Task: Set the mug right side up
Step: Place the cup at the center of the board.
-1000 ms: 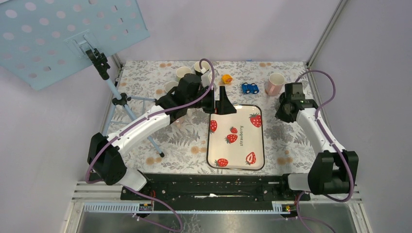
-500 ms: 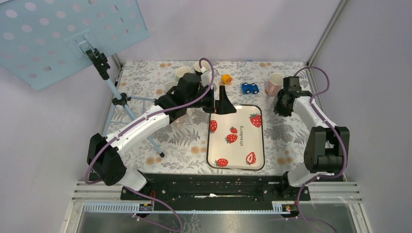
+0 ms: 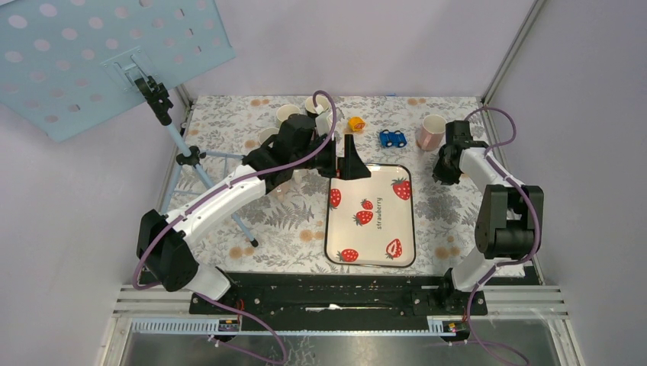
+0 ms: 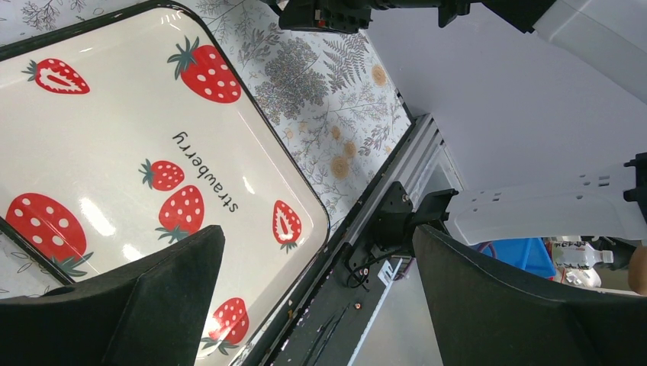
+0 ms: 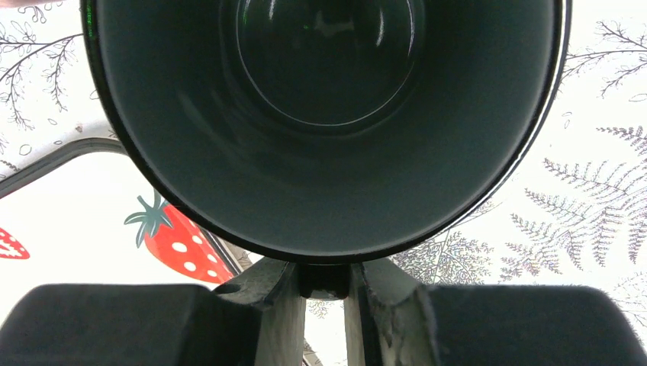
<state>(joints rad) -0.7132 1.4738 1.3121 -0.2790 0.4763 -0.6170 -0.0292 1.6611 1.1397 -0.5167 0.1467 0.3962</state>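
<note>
Right wrist view: right gripper clamped on dark mug, mouth toward lens; left gripper gapes over tray.

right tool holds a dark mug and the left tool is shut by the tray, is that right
No. The left tool is open, not shut: the left wrist view shows its fingers wide apart by the tray. The right tool does hold the dark mug.
</note>
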